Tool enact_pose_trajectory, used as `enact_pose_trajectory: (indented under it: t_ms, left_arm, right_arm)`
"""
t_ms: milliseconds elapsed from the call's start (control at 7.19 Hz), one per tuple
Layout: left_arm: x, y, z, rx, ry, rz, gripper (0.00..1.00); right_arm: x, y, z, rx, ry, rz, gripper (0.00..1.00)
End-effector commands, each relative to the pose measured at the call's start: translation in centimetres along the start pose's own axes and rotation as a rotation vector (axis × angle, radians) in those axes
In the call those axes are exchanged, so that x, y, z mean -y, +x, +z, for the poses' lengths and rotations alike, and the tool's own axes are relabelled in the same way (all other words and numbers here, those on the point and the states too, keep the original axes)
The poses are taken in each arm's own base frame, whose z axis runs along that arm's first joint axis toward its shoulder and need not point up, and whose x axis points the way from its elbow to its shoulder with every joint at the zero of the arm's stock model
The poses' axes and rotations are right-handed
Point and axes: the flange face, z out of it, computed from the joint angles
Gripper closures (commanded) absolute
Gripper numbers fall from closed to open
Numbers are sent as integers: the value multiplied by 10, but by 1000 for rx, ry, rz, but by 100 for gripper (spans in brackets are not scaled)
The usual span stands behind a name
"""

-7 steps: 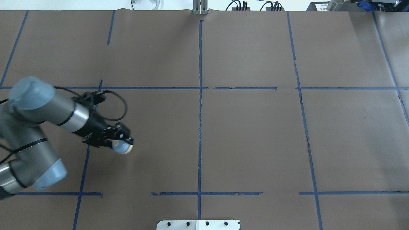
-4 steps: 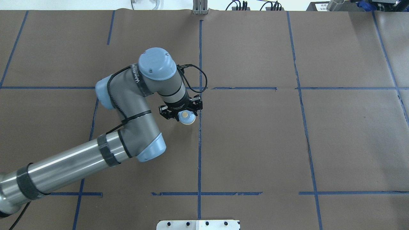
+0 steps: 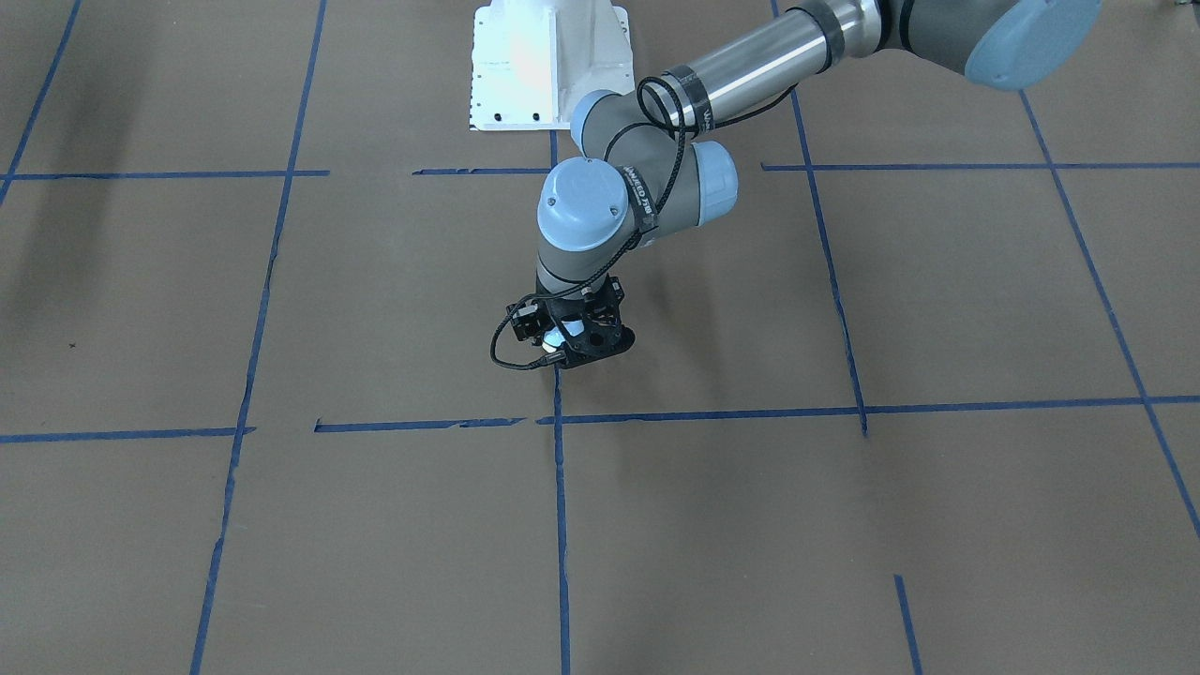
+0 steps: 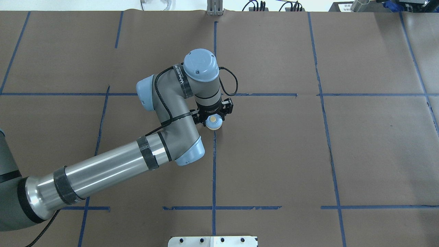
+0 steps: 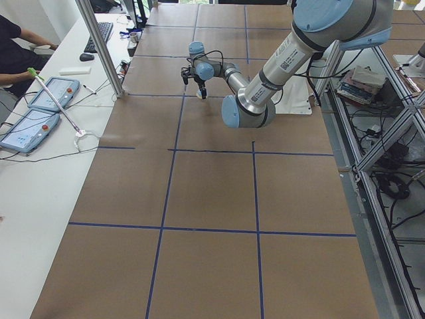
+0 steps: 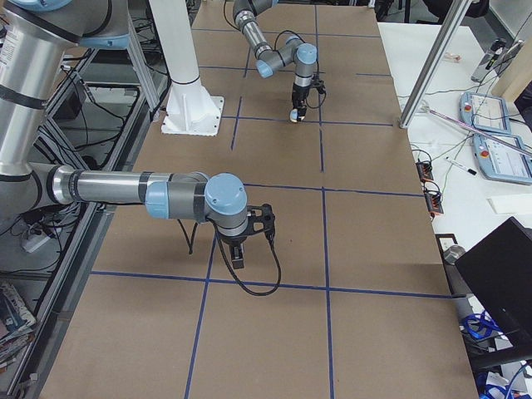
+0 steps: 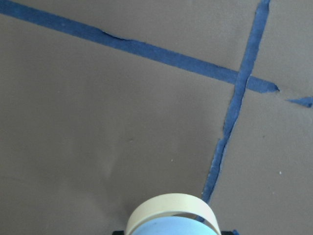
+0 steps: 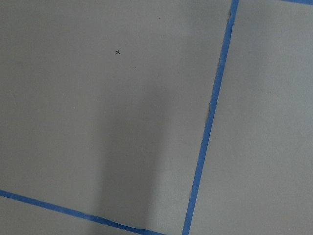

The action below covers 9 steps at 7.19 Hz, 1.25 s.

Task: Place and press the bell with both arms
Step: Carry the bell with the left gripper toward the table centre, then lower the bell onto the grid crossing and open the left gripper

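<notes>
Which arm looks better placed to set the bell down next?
Left. The left arm holds the bell low over the table, beside the central tape line. The right arm is far from the bell, toward the table's end.

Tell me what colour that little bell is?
The bell is light blue with a cream button and base ring; best seen overhead.
</notes>
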Motion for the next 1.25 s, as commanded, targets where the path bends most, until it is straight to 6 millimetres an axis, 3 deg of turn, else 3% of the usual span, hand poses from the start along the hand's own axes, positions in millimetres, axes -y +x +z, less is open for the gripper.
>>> enact_pose_trajectory:
  t_ms: [0, 139, 417, 556, 834, 974, 1113]
  left_arm:
    - [-2, 3, 1, 2, -3, -3, 73]
    - [-2, 3, 1, 2, -3, -3, 56]
    - [-2, 3, 1, 2, -1, -3, 6]
    - [-2, 4, -1, -1, -1, -4, 0]
    - [-2, 7, -16, -27, 4, -25, 0]
    - [-6, 8, -49, -54, 14, -47, 0]
    - [-19, -2, -77, -71, 15, -42, 0]
  right_arm:
    - [-2, 0, 1, 0, -2, 2, 0]
    - [-4, 1, 1, 1, -3, 6, 0]
    - [-4, 0, 1, 2, -4, 6, 0]
    - [-3, 0, 1, 2, -4, 8, 0]
    - [-1, -5, 1, 58, 7, 13, 0]
    - [7, -12, -2, 91, 19, 17, 0]
    - [41, -26, -16, 94, 55, 36, 0]
